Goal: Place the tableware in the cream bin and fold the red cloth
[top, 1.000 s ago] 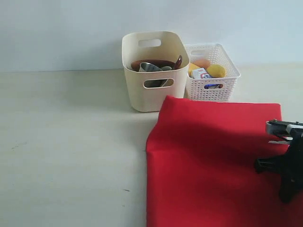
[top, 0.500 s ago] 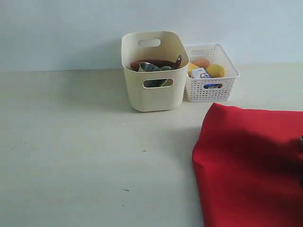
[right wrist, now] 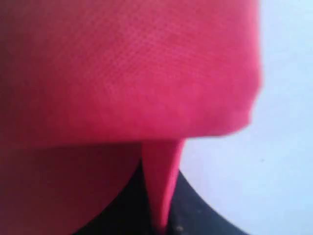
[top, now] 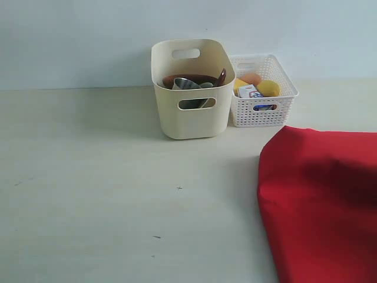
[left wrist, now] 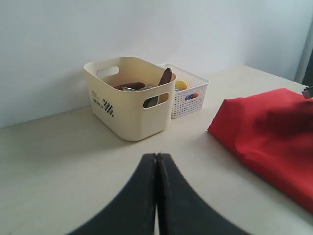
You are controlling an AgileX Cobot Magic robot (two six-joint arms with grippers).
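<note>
Red cloth (top: pixel 321 200): edge clamped in right pincer (right wrist: pixel 159 220), for folding. Left pincer (left wrist: pixel 156 188): together, empty. Tableware (top: pixel 189 81): stowed in cream bin (top: pixel 194 122).

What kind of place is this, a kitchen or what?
Probably a staged tabletop test setup, not a kitchen: a pale table against a blank wall, holding a cream bin, white basket and red cloth.

Exterior and left wrist views both face the cream bin (top: pixel 191 121) from afar; right wrist view hugs the red cloth (right wrist: pixel 122 63).
</note>
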